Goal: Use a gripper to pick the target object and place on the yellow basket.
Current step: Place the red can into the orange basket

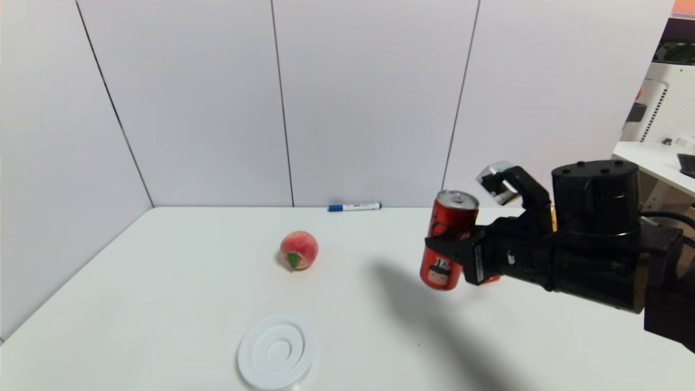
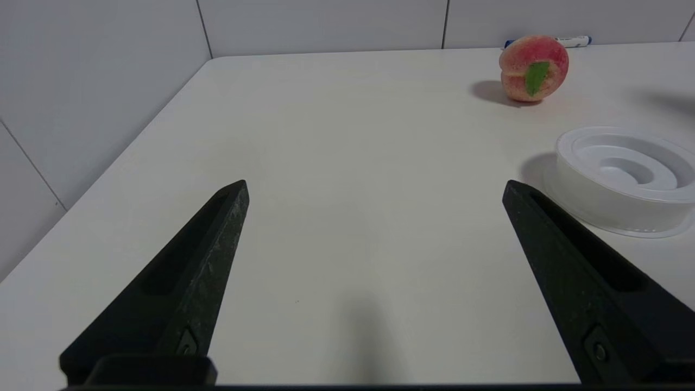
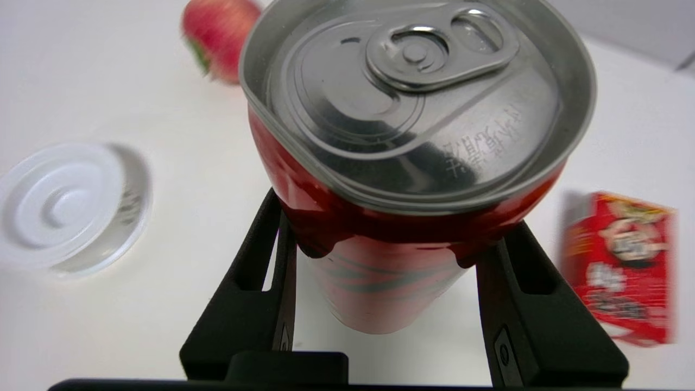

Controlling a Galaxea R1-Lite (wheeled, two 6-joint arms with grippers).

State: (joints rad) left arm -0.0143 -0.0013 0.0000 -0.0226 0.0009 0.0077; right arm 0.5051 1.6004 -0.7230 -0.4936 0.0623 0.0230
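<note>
In the head view, the right gripper (image 1: 453, 239) reaches in from the right edge of the frame, its two black fingers clamped on the red can (image 1: 448, 239) at about mid-height. The can sits right of centre, held clear of the white table (image 1: 163, 282) and tipped slightly, silver top uppermost and the small cartoon face near its lower end. A dark shadow falls on the table below and to the left of it. Left of centre lies a peach (image 1: 298, 250); in the lower middle is a white ridged disc (image 1: 277, 352); a blue-capped marker (image 1: 354, 207) lies against the back wall at centre. A sliver of orange shows just behind the gripper's upper finger, too hidden to identify.

In the left wrist view, the left gripper (image 2: 374, 190) hangs over bare table, its two black fingers spread wide with nothing between them. The peach (image 2: 533, 68) is in the upper right, the marker (image 2: 570, 41) just behind it, and the white ridged disc (image 2: 624, 179) is at the right edge.

In the right wrist view, the red can (image 3: 412, 163) fills the centre, its silver top and pull tab facing the camera, the right gripper (image 3: 380, 255) pressing on its sides with one finger at each flank. The white ridged disc (image 3: 68, 206) is at the left, the peach (image 3: 220, 35) in the upper left, and a small red carton (image 3: 619, 266) lies at the right on the table.
</note>
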